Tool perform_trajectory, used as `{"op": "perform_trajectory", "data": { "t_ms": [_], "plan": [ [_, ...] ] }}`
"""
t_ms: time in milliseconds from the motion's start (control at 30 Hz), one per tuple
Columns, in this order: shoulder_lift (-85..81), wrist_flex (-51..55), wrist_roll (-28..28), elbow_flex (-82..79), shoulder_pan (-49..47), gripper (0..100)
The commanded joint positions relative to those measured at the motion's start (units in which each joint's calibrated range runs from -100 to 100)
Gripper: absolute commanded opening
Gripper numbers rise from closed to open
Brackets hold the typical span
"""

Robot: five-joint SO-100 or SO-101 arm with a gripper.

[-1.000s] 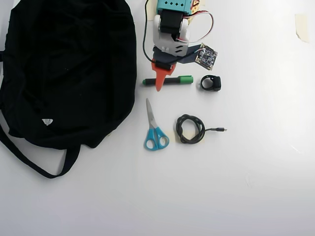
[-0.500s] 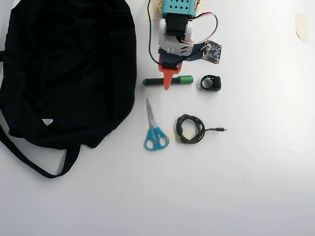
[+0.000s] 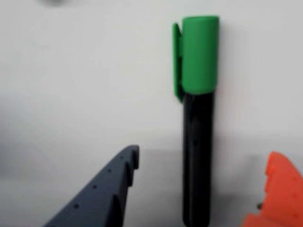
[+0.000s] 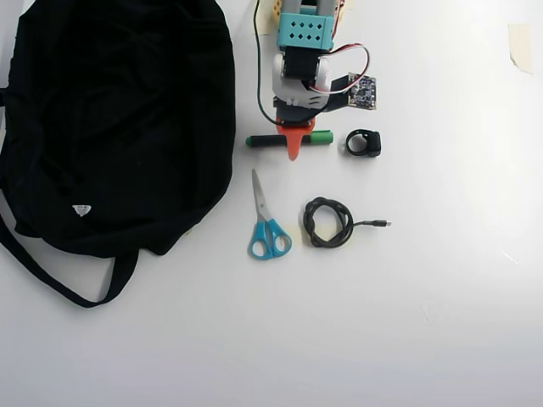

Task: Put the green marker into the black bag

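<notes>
Pincer (image 3: 203, 189) fingers spread either side of green marker (image 3: 199, 142) on table.

Bright even light, soft shadows; sharp overhead view, blurry wrist view.

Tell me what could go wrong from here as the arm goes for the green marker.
The gripper is open around the green marker, which lies flat on the table. The round barrel sits nearer the orange finger than the dark one, so closing could roll or push it aside. In the overhead view, the scissors lie just below the marker; a knocked marker might end up against them. The black bag looks flat and closed, so the marker may land on top.
</notes>
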State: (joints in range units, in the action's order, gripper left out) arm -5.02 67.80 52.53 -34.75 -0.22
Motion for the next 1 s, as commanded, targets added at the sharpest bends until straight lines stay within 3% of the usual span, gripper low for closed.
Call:
{"op": "perform_trajectory", "data": {
  "t_ms": [0, 967],
  "plan": [
    [0.71, -2.42, 1.06, 1.15, 0.07, 34],
    [8.76, -6.13, 2.53, 2.76, 2.61, 34]
  ]
}}
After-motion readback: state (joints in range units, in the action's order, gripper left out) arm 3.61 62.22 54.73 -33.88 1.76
